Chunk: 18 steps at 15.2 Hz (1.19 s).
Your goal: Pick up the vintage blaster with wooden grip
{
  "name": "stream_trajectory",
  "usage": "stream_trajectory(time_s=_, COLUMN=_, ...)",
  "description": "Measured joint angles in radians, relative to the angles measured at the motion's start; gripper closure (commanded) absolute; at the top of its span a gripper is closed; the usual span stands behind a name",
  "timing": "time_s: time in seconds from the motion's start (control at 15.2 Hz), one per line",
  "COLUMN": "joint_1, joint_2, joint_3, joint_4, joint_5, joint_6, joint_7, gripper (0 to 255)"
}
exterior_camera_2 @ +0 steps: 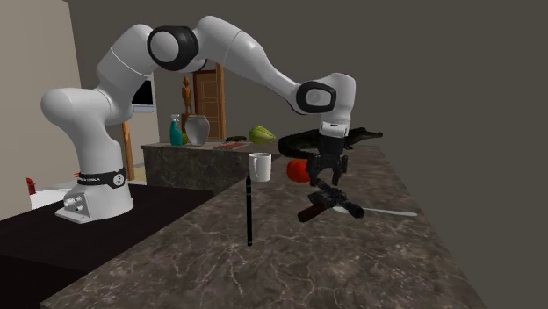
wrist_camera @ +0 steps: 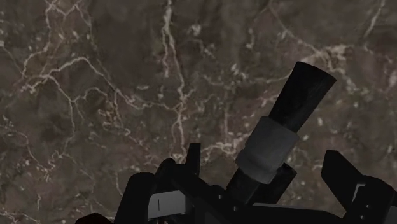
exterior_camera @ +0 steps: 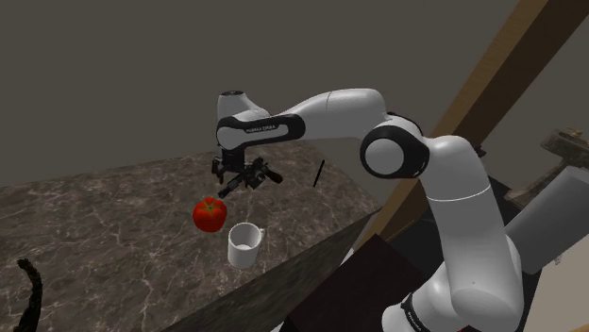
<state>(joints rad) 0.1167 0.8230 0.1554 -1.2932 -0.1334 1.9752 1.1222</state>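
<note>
Wrist view: gripper (wrist_camera: pixel 240 181) fingers open on either side of blaster (wrist_camera: pixel 289 121); barrel juts ahead, slanted; 2nd ext. view: blaster lies under gripper, on counter (exterior_camera_2: pixel 263 263); lift goes straight up.

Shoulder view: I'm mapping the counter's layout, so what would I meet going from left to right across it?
Left to right: black curved object → red fruit → white mug → thin black stick. The blaster, lying under the open gripper, overlaps the fruit and mug, so it is left out.

White rounded arm (exterior_camera: pixel 342 106), dark joints (exterior_camera: pixel 391 152), all-black two-finger pincer (exterior_camera_2: pixel 326 178).
</note>
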Motion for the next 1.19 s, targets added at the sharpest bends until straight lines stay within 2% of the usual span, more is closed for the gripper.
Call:
stream_trajectory(time_s=0.07, joint_1=0.000, joint_2=0.004, joint_3=0.000, joint_4=0.000, joint_5=0.000, joint_6=0.004, joint_7=0.000, gripper=255)
stream_trajectory(time_s=0.73, joint_1=0.001, joint_2=0.008, joint_3=0.000, joint_4=0.003, joint_5=0.000, joint_6=0.006, joint_7=0.000, gripper=255)
stream_trajectory(time_s=1.19, joint_1=-0.002, joint_2=-0.035, joint_3=0.003, joint_4=0.010, joint_5=0.005, joint_6=-0.045, joint_7=-0.003, gripper=255)
